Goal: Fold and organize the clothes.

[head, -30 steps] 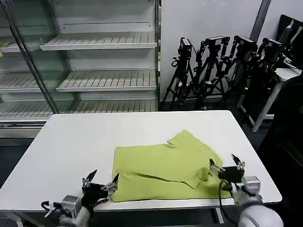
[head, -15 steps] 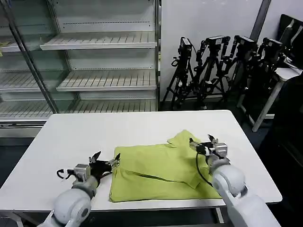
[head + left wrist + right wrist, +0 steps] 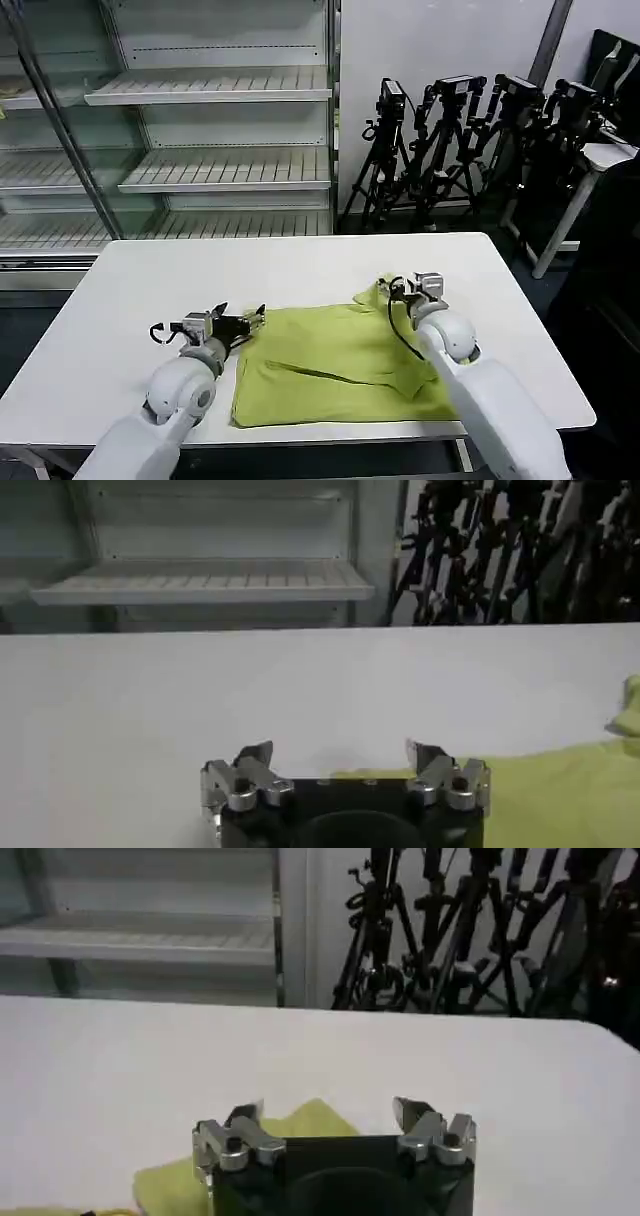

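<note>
head view shows the white rectangular desk [image 3: 150, 290] carrying the partly folded lime yellow-green cotton t-shirt [image 3: 340, 365] on its near right half, one sleeve poking toward the far edge. the left end effector [image 3: 243, 322] sits at the shirt's far left corner, fingers spread wide and empty; the right end effector [image 3: 396, 290] hovers over the sleeve, likewise wide. judging by this, a fold is being set up: next, both must pinch the far edge. no containers here.
</note>
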